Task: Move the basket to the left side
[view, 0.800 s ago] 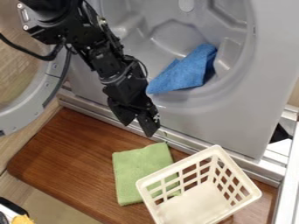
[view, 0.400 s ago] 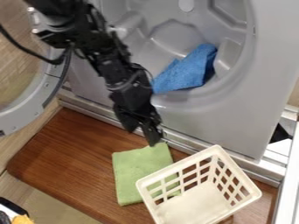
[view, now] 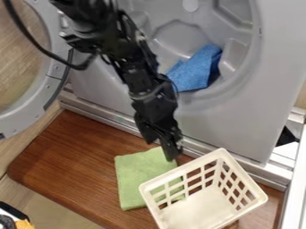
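Note:
The black gripper (view: 160, 148) hangs over the upper edge of the green cloth, with a gap between its two fingers and nothing held there. It is just up and left of the basket's top corner, apart from the basket as far as I can see. The cream plastic basket (view: 179, 168), with lattice walls, stands at the lower right on the brown wooden board (view: 71, 156), its open top facing up. Its left part hides some of the cloth.
A folded green cloth (view: 134, 176) lies on the board left of the basket. Behind is a grey drum-like opening (view: 239, 120) holding a blue cloth (view: 197, 71). The round door (view: 42, 100) stands at the left. A metal rail (view: 119, 123) borders the board's back edge.
The arm and gripper have moved right and down, from over the board's back edge to above the green cloth, closer to the basket. Basket and cloths have stayed put.

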### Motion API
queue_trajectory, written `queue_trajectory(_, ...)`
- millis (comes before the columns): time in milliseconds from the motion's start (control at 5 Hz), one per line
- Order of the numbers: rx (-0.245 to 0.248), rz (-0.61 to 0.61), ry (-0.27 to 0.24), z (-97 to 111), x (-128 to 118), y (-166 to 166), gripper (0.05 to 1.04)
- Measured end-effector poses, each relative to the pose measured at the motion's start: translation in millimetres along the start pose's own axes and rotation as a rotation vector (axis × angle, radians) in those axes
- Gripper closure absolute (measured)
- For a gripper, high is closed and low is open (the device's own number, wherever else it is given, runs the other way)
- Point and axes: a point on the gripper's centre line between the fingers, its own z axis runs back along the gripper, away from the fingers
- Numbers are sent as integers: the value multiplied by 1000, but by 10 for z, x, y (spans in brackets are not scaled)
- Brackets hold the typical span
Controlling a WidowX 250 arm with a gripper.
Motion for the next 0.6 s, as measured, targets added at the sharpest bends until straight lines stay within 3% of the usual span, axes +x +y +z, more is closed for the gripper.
queue_trajectory(200,-6,-65,24,-222,4,-70,83)
queue_trajectory(600,-42,-75,17,-508,27,-128,124)
